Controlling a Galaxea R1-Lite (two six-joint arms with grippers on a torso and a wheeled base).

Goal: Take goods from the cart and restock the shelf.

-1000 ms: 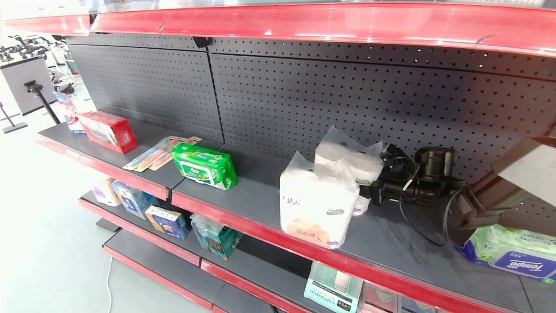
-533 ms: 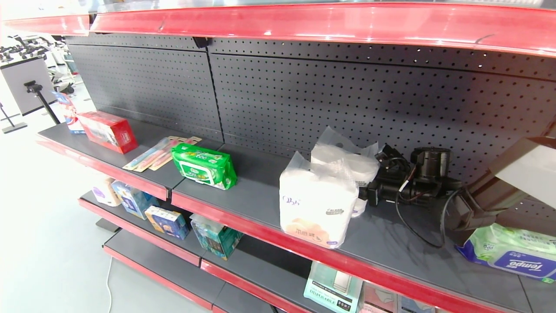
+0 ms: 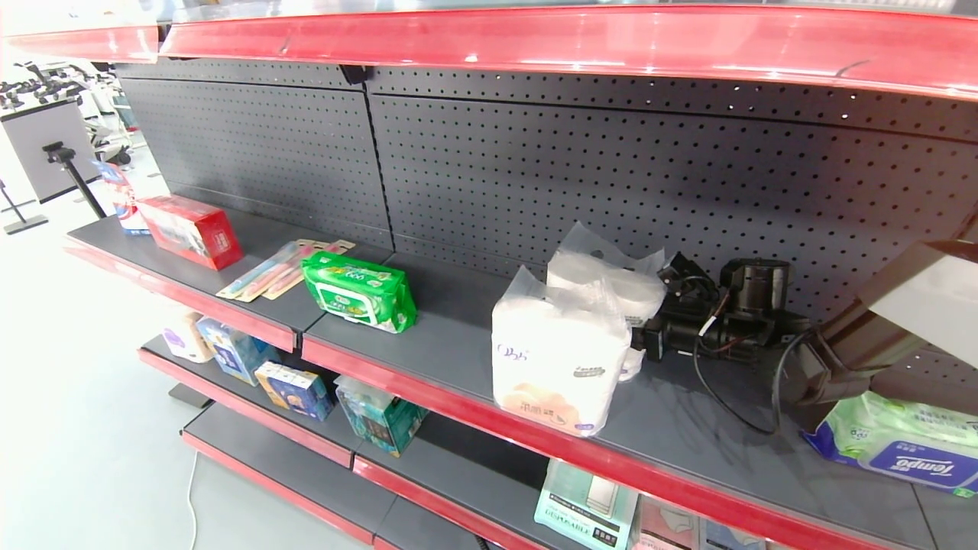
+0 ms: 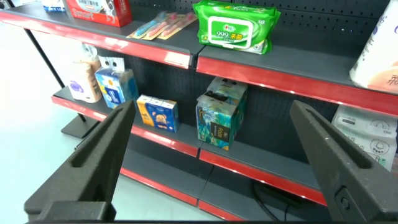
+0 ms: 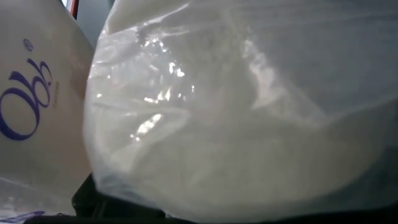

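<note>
Right of centre in the head view, the right pincer (image 3: 642, 344) comes in from the right and is clenched on a bagged tissue roll pack (image 3: 611, 283). That pack is over the rear of the middle shelf (image 3: 458, 321), close to the pegboard, and it sits just behind a larger white tissue pack (image 3: 554, 363) standing at the shelf's front edge. In the right wrist view its shiny plastic presses right up to the lens.

Left of centre lies a green wipes pack (image 3: 359, 290), with toothbrushes (image 3: 283, 267) and a red box (image 3: 191, 229) farther left. At the lower right edge lies a blue and green tissue pack (image 3: 901, 443).

The left pincer (image 4: 211, 109) is released, its fingers wide apart with nothing between them, and it faces the boxes on the lower shelf (image 4: 180, 140).
</note>
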